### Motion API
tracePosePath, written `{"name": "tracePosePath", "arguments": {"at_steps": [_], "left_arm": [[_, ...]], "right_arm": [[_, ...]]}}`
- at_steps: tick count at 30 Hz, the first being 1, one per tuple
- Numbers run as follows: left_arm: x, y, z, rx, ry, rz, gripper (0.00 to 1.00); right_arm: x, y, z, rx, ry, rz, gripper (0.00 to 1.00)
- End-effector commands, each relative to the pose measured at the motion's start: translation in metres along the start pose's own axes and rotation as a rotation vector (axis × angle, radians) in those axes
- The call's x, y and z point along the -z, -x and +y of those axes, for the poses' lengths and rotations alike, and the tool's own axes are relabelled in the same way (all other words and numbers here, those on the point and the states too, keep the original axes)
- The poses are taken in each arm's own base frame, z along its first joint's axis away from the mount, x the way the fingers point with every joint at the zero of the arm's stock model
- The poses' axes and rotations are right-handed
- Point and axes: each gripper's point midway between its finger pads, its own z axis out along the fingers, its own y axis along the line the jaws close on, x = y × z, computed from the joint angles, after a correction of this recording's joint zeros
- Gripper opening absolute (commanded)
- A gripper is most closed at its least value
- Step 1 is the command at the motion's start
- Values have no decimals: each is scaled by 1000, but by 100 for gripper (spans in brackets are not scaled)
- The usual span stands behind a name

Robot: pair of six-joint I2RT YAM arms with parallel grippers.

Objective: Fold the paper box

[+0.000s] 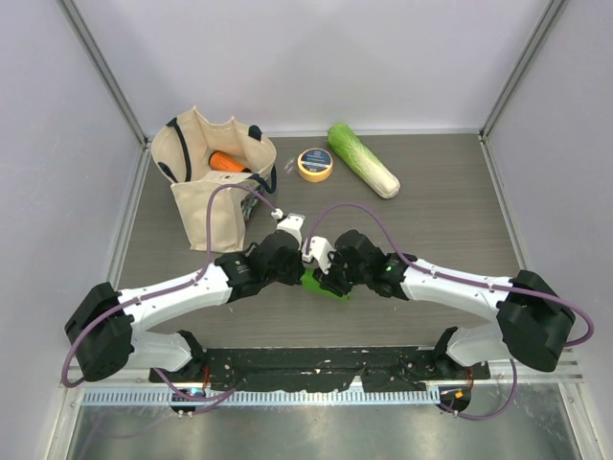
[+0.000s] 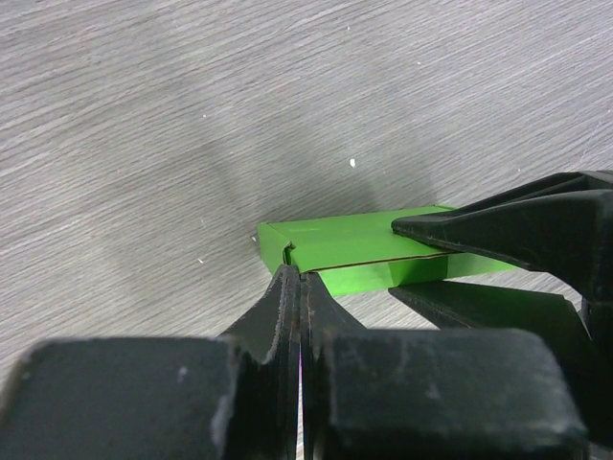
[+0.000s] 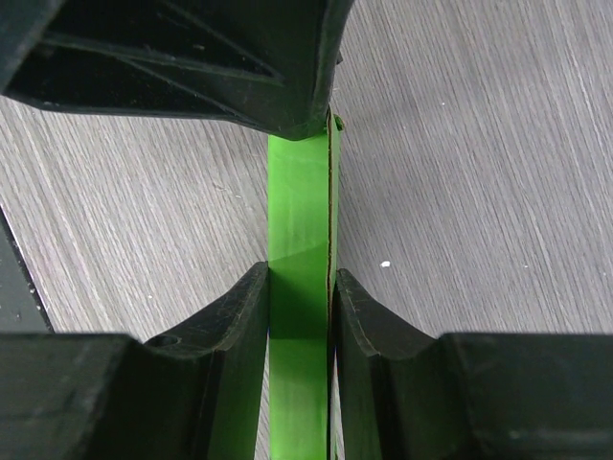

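Note:
The paper box (image 1: 319, 283) is bright green, folded into a narrow flat box, and sits mid-table between both grippers. In the left wrist view the box (image 2: 354, 240) lies crosswise, and my left gripper (image 2: 301, 276) is shut with its tips pinching the box's near edge by a corner notch. The right gripper's fingers (image 2: 517, 230) clamp the box's right end. In the right wrist view my right gripper (image 3: 299, 287) is shut on the box (image 3: 299, 192), one finger on each side. The left gripper (image 3: 220, 57) covers the box's far end. From above, the left gripper (image 1: 305, 271) and the right gripper (image 1: 328, 278) meet.
A cream tote bag (image 1: 206, 192) holding a carrot (image 1: 227, 162) stands at the back left. A yellow tape roll (image 1: 315, 164) and a long pale-green cabbage (image 1: 364, 160) lie at the back centre. Grey walls enclose the dark wood table (image 1: 441, 220).

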Motion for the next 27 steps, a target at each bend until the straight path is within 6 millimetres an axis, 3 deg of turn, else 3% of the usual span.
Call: {"name": "tracePosePath", "arguments": {"at_steps": [1,7,13,15,17,23,25,26,27], "left_arm": [[5,0,-12,0,-38,-19,0],[-4,-19,2,-13,1,5,0],[-6,-23,7,-4,18,-8,0],[-6,-22,7,-7,22,-13,0],[-6,-22,8,-5,24,-16,0],[-6,-25,10,-8,40,3,0],[-6,-23,11,-7,45,0,0],[-5,-23,11,-8,48,0,0],[-4,-22,11,-8,48,0,0]], "right_arm": [[-6,17,-4,18,-21,-62,12],[-1,20,-3,-15,-35,-76,17],[8,29,-8,-112,-98,-116,42],[12,31,-9,-137,-114,-122,56],[19,33,-13,-193,-151,-129,66],[43,47,-18,-374,-215,-149,78],[55,52,-22,-446,-253,-160,79],[62,44,-28,-526,-319,-139,79],[76,53,-33,-590,-356,-171,79]]}}
